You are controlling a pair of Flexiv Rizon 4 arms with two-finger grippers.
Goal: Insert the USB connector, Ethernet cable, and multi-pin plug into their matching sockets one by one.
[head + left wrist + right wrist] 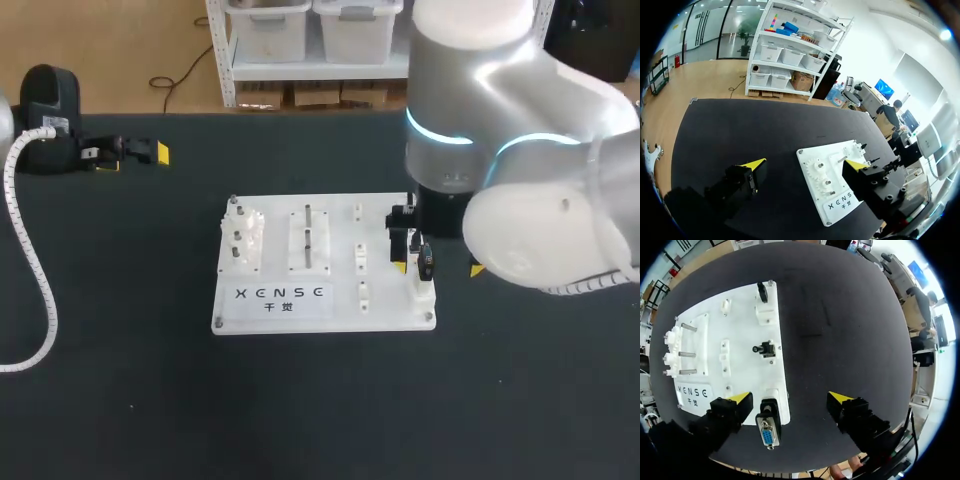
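Now in hand: the plug (767,427), which I judge to be the last of the three; the right gripper (790,399) hangs over it.
Plug: it stands upright in a white block (771,395) at the corner of the board (747,330) nearest the right arm, blue pin face up towards the wrist camera. I cannot tell whether it is fully seated.
Right gripper: fingers wide apart, one on each side of the plug and neither touching it. The plug sits much nearer one finger than the other.
Next move: if the plug is not yet home, centre the gripper over it, close on the black body rather than the pin face, and press straight down. If it is home, lift straight up and clear.
Other connectors: the mid connector (765,348) and far connector (761,291), both small and black, sit along the same board edge. Both look to be in their white holders. I cannot tell which is USB and which Ethernet.
Left gripper (805,164): fingers apart, holding nothing, above the table (120,380) and well apart from the board on its far side from the plug.
In the way: the finger close to the plug could knock it askew as the gripper closes. The mid connector is just ahead of the gripper, so there is little room to slide along the edge.
Clear of the work: the pegs (685,342) and gears (245,240) are on the board's other half.
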